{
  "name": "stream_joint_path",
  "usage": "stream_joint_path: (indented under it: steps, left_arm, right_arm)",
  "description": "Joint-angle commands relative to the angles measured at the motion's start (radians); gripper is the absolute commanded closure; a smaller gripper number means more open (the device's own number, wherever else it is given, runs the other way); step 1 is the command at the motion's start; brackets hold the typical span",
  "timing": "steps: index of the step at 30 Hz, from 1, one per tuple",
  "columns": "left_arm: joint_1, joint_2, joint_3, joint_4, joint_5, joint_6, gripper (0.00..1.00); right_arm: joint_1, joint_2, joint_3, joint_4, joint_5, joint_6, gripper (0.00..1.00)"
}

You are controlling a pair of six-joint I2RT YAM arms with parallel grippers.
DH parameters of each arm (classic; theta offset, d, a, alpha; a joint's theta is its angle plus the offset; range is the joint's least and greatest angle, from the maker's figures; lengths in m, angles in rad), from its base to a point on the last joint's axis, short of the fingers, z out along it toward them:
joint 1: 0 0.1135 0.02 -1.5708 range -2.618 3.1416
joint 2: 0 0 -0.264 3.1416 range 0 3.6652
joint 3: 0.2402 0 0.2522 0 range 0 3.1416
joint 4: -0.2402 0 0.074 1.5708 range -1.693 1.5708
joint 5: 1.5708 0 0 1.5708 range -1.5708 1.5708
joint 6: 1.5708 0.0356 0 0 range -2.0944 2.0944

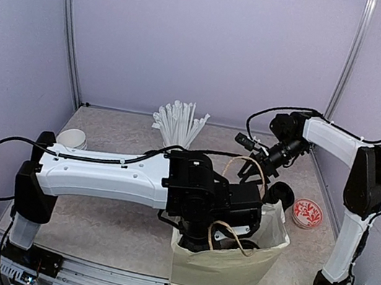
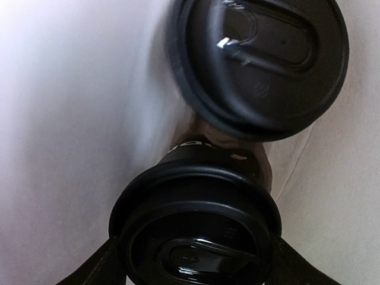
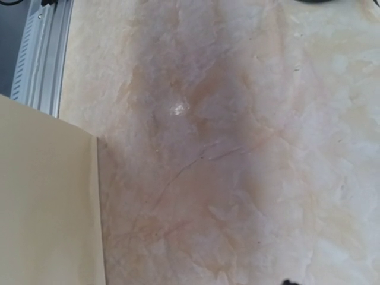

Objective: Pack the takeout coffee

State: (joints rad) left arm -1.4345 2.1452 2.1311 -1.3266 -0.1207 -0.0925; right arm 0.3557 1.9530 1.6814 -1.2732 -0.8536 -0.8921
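Left gripper (image 2: 193, 270) straddles the near lidded cup (image 2: 196, 231) in the paper bag (image 1: 227, 274) — gripping or freed, unclear; seat it upright beside the other cup (image 2: 261, 59). Right gripper (image 1: 250, 169) — unclear too.

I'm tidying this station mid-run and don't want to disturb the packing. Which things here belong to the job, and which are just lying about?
Belongs to the job:
near lidded cup
far lidded cup
paper bag holding both

Lying about:
white straws
red-patterned dish
white-rimmed cup at left, kind unclear
dark round item beside the bag, kind unclear
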Motion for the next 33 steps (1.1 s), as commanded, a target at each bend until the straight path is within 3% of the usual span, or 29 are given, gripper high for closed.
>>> stream_joint_path:
  steps: [1, 10, 18, 27, 33]
  left_arm:
    - [-0.012, 0.002, 0.058, -0.023, -0.113, -0.007, 0.21]
    - [-0.014, -0.029, 0.147, -0.006, -0.242, 0.007, 0.07]
    - [-0.028, -0.047, 0.223, 0.005, -0.272, 0.023, 0.05]
    - [-0.049, -0.091, 0.338, 0.058, -0.249, 0.053, 0.14]
    - [-0.049, -0.204, 0.267, 0.205, -0.147, 0.059, 0.24]
  right_arm:
    - [-0.011, -0.041, -0.002, 0.002, -0.007, 0.017, 0.35]
    - [-0.011, -0.033, 0.019, 0.0, 0.0, 0.028, 0.35]
    - [-0.011, -0.035, 0.049, -0.017, 0.0, 0.035, 0.35]
    - [-0.014, -0.055, 0.066, -0.037, 0.019, 0.047, 0.35]
    - [-0.019, -0.073, 0.078, -0.048, 0.027, 0.058, 0.35]
